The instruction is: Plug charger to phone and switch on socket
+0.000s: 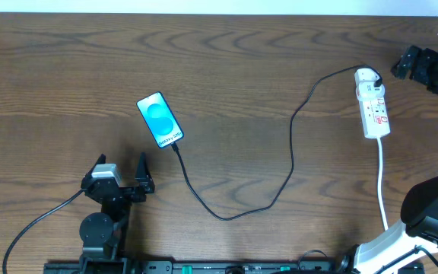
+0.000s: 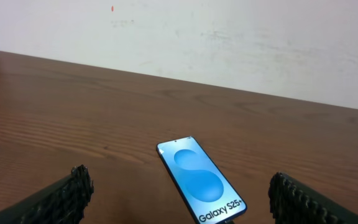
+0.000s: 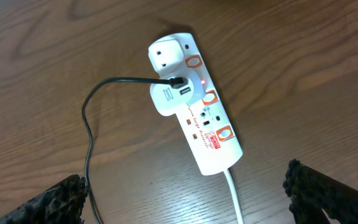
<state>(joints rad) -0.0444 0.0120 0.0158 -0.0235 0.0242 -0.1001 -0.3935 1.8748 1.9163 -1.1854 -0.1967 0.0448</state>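
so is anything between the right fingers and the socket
Nothing visible does. The socket lies uncovered ahead of the open right fingers, and the charger plugged into its adapter trails off to one side, not across the gap.

Left wrist: lower end of the phone (image 2: 201, 182) was cut off at the frame edge. Overhead: switches on the socket (image 1: 372, 103) were too small to read. Right wrist: white cord (image 3: 234, 196) ran off-frame.
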